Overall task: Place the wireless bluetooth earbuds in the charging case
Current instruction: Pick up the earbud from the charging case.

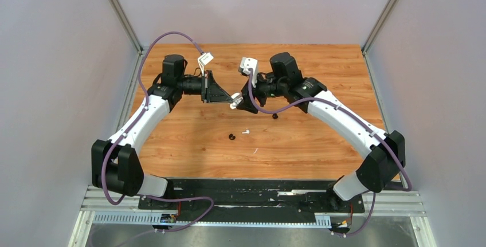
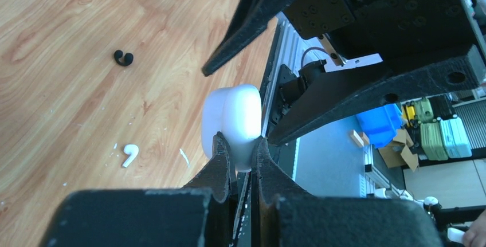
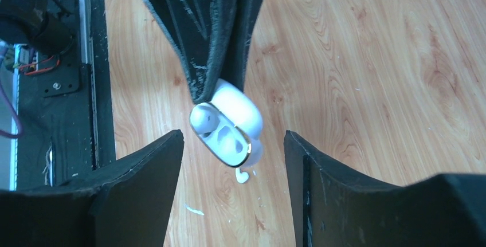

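1. Because the left end effector (image 2: 240,146) pinches the white, glossy, rounded charging case (image 2: 232,115) only by a narrow edge, in the air above the wooden table (image 1: 321,144), a push from the other arm could twist the case out of that pinch or drop it.
2. The right end effector (image 3: 234,137) is spread and holds nothing, with its fingers on either side of the case's gold-rimmed open face. Closing here would risk knocking the case or snapping it shut rather than seating anything.
3. One cavity seems to hold something white; I cannot tell whether it is a seated earbud.
4. A white stemmed earbud (image 1: 245,132) and a black roundish earbud (image 1: 231,137) lie close together on the table below the end effectors. A second black earbud (image 1: 275,116) lies further right. Each is tiny, so a careless grasp may flick it away.
5. Both arms reach forward and bend inward. Their wrists are turned so the end effectors face each other over mid-table, nearly tip to tip and raised off the surface.
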Controlling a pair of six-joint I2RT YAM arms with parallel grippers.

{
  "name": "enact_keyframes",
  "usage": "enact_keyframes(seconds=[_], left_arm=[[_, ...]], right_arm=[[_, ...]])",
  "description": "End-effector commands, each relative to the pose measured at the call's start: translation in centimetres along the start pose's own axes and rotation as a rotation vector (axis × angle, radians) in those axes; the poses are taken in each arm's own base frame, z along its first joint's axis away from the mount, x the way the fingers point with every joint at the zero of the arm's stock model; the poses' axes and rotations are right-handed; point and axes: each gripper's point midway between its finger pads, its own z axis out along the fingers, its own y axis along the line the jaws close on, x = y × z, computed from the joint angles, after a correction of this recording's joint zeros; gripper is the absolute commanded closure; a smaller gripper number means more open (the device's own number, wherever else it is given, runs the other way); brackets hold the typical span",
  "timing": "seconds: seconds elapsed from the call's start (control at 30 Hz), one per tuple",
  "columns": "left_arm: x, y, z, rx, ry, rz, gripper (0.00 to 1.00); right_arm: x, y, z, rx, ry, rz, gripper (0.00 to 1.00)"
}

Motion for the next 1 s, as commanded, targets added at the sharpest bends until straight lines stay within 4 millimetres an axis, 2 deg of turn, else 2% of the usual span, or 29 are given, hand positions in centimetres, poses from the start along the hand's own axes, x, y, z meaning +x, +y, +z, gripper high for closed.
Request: enact_keyframes(seconds=[0.0, 0.1, 0.23, 0.3, 0.43, 0.63, 0.97], left_arm=[[-0.5, -0.9, -0.3, -0.007, -0.017, 0.050, 1.00], [-0.6, -0.5, -0.3, -0.028, -0.022, 0.038, 1.00], [-0.8, 0.0, -0.2, -0.051, -0.028, 0.019, 1.00], [-0.8, 0.2, -0.1, -0.058, -0.030, 0.006, 1.00], [-1.0, 0.3, 0.0, -0.061, -0.035, -0.016, 1.00], [-1.1, -0.3, -0.1, -0.038, -0.034, -0.003, 1.00], [-0.7, -0.9, -0.3, -0.020, -0.029, 0.012, 1.00]], right_arm=[[-3.8, 1.5, -2.7, -0.037, -0.079, -0.133, 0.36], [-4.6, 1.6, -3.6, -0.023, -0.090, -0.183, 0.39], [-5.8, 2.5, -4.2, -0.049, -0.126, -0.310, 0.53], [-6.0, 3.0, -4.0, -0.070, -0.133, -0.352, 0.59], [-4.9, 4.2, -2.5, -0.119, -0.111, -0.403, 0.67], [-3.6, 4.0, -0.1, -0.105, -0.053, -0.388, 0.65], [-3.3, 2.3, 0.7, 0.010, -0.022, -0.417, 0.62]])
